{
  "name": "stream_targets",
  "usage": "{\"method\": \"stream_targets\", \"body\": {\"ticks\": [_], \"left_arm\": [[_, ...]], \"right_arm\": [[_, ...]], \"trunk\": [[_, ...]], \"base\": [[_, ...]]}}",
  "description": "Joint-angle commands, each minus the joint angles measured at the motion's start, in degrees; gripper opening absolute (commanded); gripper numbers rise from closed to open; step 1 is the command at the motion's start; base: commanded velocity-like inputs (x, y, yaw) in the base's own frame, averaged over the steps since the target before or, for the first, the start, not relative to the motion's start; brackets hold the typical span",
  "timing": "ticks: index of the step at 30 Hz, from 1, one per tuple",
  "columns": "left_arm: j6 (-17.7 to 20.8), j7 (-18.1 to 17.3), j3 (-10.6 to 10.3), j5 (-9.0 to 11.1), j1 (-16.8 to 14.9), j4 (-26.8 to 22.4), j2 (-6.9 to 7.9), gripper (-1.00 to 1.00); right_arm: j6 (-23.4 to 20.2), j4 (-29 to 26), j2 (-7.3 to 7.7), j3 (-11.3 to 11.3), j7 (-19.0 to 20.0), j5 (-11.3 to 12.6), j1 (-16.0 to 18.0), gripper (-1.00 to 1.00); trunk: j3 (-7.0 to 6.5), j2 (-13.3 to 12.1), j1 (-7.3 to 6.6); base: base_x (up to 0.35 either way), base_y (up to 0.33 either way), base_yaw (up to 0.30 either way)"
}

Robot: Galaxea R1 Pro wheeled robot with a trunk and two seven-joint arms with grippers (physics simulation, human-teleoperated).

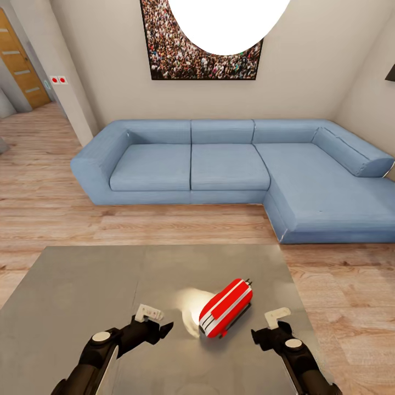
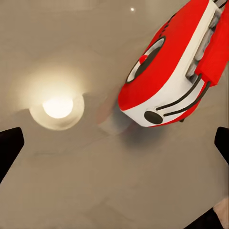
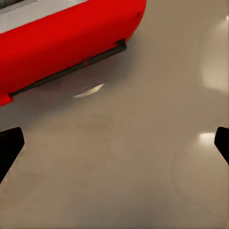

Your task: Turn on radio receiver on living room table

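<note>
The red radio receiver with white trim lies on the glossy grey table, toward its near right part. My left gripper hovers just left of it, jaws open and empty. My right gripper sits close to the radio's right side, also open. In the left wrist view the radio shows its round white-ringed dial, ahead of the spread fingertips. The right wrist view looks down on the radio's red side above the bare tabletop, with nothing between the fingers.
A blue corner sofa stands beyond the table across a strip of wood plank floor. A white pendant lamp hangs overhead, and its bright reflection glows on the tabletop beside the radio. A wooden door is at far left.
</note>
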State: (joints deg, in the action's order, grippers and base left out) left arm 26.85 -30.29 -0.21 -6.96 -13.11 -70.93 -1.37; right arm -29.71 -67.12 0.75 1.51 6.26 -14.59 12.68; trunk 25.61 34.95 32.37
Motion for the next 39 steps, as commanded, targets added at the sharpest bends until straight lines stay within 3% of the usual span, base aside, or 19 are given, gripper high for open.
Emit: {"method": "stream_targets", "body": {"ticks": [1, 3, 5, 16, 24, 39], "left_arm": [[-0.01, 0.02, 0.0, 0.01, 0.01, -0.02, 0.23, 1.0], [-0.03, 0.04, -0.03, 0.14, 0.01, -0.05, 0.23, 1.0], [-0.03, 0.0, -0.04, 0.25, 0.01, -0.07, -0.01, 1.0], [-0.04, -0.03, -0.05, 0.35, -0.03, -0.09, -0.29, 1.0], [-0.04, -0.03, -0.05, 0.37, 0.0, -0.09, -0.3, 1.0], [-0.04, -0.03, -0.05, 0.37, 0.0, -0.09, -0.3, 1.0]], "right_arm": [[-0.33, 0.33, -0.33, 0.33, -0.33, 0.33, 0.33, 1.0], [-0.25, 0.31, -0.93, 0.04, -0.83, 1.02, 0.97, 1.0], [0.4, -0.34, -0.37, -0.36, -0.17, 1.54, 0.59, 1.0], [1.94, -3.86, 0.1, -0.76, 3.36, -1.98, -2.94, 1.0], [2.44, -6.43, 0.13, -0.8, 5.78, -2.02, -5.52, 1.0], [2.43, -8.55, 0.21, -0.81, 5.67, -2.23, -5.56, 1.0]], "trunk": [[0.0, 0.0, 0.0], [0.0, 0.0, 0.0], [0.0, 0.0, 0.0], [0.08, 0.0, 0.0], [0.71, 0.0, 0.0], [2.07, 0.0, 0.0]], "base": [[0.0, 0.0, 0.0], [0.0, 0.0, 0.0], [0.0, 0.0, 0.0], [0.0, 0.0, 0.0], [0.0, 0.0, 0.0], [0.0, 0.0, 0.0]]}}
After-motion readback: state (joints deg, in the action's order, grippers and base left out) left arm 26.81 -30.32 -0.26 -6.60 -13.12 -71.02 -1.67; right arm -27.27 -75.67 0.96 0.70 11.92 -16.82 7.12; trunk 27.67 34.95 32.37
